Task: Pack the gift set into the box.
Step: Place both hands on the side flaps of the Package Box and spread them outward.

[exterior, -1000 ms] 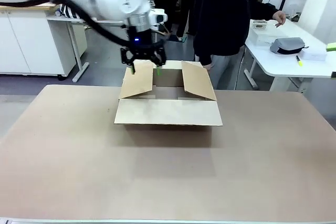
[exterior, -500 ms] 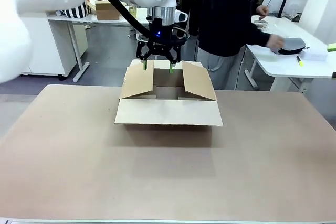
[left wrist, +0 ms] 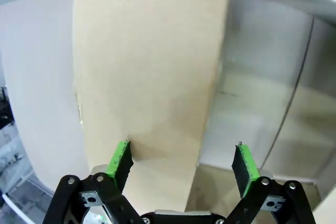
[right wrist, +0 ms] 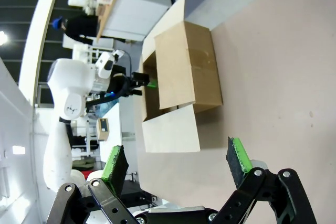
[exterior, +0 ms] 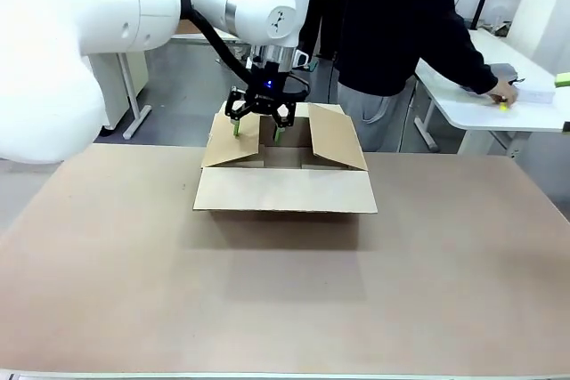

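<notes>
**Left gripper** [exterior: 256,133] poised at the far left corner of the box [exterior: 285,191], fingers spread to either side of the raised left flap [left wrist: 152,66] — apparently to press it outward and keep the opening wide. **Right gripper** [right wrist: 178,163] hangs well apart over the table [exterior: 134,291], fingers spread and holding nothing. The gift set [exterior: 534,92] is probably the pale pack by the person's hand [exterior: 505,92] on the side table [exterior: 463,111] — too small to be sure.

One box [exterior: 285,191]: plain brown cardboard, matt, smooth-faced, uncoated. One worktop [exterior: 285,300]: pale brown, matt, even surface. Shell of left arm [exterior: 134,15]: white, glossy, smooth, plastic look. Links of left gripper [exterior: 257,131]: black, semi-matt; pads [left wrist: 244,162] green, dull, rubbery look.
</notes>
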